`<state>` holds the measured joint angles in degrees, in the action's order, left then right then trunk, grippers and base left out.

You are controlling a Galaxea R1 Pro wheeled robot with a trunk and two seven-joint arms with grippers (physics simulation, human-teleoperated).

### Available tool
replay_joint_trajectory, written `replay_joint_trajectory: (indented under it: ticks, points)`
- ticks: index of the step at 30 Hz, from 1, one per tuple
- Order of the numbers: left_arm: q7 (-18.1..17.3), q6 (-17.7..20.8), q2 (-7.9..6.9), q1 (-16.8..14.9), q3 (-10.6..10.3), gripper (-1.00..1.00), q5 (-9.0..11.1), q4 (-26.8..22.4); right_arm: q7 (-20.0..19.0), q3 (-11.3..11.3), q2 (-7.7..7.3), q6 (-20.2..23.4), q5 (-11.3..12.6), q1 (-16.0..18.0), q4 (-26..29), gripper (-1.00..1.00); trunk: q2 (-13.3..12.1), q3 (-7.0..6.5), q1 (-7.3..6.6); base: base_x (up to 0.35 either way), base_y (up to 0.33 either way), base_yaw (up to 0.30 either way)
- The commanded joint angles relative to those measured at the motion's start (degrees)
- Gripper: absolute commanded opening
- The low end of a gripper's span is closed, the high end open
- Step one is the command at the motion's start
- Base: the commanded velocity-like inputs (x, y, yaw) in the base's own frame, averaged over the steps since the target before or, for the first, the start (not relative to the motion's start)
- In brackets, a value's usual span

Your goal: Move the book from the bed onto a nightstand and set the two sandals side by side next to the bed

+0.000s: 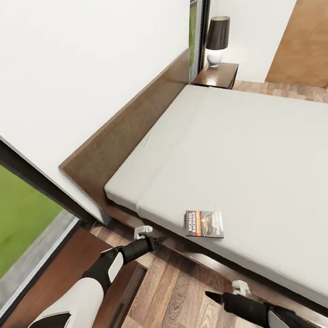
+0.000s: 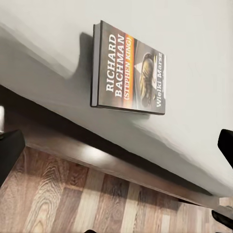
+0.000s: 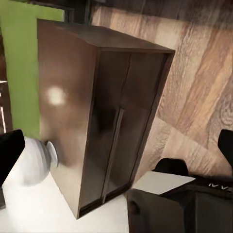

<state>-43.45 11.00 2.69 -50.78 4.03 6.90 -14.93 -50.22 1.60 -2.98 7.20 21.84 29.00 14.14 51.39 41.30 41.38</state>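
One thin flat book (image 1: 203, 223) on smooth pale mattress (image 1: 267, 154).

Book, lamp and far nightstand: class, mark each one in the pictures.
book (image 1: 203, 223): head view, middle of its cover.
lamp (image 1: 217, 34): head view, on its dark shade.
far nightstand (image 1: 218, 75): head view, on its top.

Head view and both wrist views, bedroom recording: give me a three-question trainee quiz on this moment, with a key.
1. True or false: the book lies flat on the bed, near its edge.
2. What stands on the far nightstand? A) lamp B) mug C) sandal
3. Fill in: the gripper nearer the headboard is the ____ gripper.

Key: 1 true; 2 A; 3 left.
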Motion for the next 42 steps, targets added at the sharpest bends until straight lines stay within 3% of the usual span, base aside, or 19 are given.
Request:
replay_joint_trajectory:
  ticks: [1,6,10,12,17,22,24,28,30,39,42]
  points:
    - [-0.2,0.6,0.07,0.0,0.4,1.00,0.1,0.0,-0.2,0.1,0.09,1.2,0.4,0.0,1.6,1.00,0.0,0.04,0.01,0.000,0.000,0.000]
    - [-0.3,0.6,0.11,0.0,0.4,1.00,0.1,0.0,-0.3,0.3,0.29,5.4,0.7,0.0,6.2,1.00,0.0,0.04,0.01,0.000,0.000,0.000]
    - [-0.5,0.7,0.12,0.0,0.4,1.00,0.2,0.0,-0.3,0.5,0.34,6.3,0.9,0.0,8.6,1.00,0.0,0.04,0.01,0.000,0.000,0.000]
    - [-1.1,0.7,0.17,0.0,0.4,1.00,0.2,0.1,-0.3,0.5,0.47,6.4,2.3,0.0,10.0,1.00,0.0,0.04,0.01,0.000,0.000,0.000]
    - [-2.2,0.7,0.72,0.0,0.4,1.00,0.2,0.2,-0.1,0.5,0.58,6.5,8.9,0.0,11.4,1.00,0.0,0.04,0.01,0.000,0.000,0.000]
    - [-2.3,0.7,0.96,0.1,0.4,1.00,0.2,0.2,0.0,0.5,0.64,6.4,10.9,0.0,11.5,1.00,0.0,0.04,0.01,0.000,0.000,0.000]
    - [-2.3,0.7,0.98,0.1,0.4,1.00,0.2,0.2,0.2,0.4,1.01,6.2,11.0,0.0,11.5,1.00,0.0,0.04,0.01,0.000,0.000,0.000]
    - [-2.3,0.7,1.01,0.1,0.4,1.00,0.2,0.2,1.5,0.3,4.49,6.0,11.1,0.0,11.5,1.00,0.0,0.04,0.01,0.000,0.000,0.000]
    - [-2.3,0.7,1.05,0.1,0.4,1.00,0.2,0.2,2.0,0.3,5.30,5.8,11.1,0.0,11.5,1.00,0.0,0.04,0.01,0.000,0.000,0.000]
    - [-2.3,0.7,1.33,0.1,0.4,1.00,0.2,0.2,2.5,0.3,6.75,5.4,11.3,0.0,11.5,1.00,0.0,0.04,0.01,0.000,0.000,0.000]
    - [-2.3,0.7,1.34,0.1,0.4,1.00,0.2,0.2,2.5,0.4,6.90,5.4,12.4,0.0,11.3,1.00,0.0,0.04,0.01,0.000,0.000,0.000]
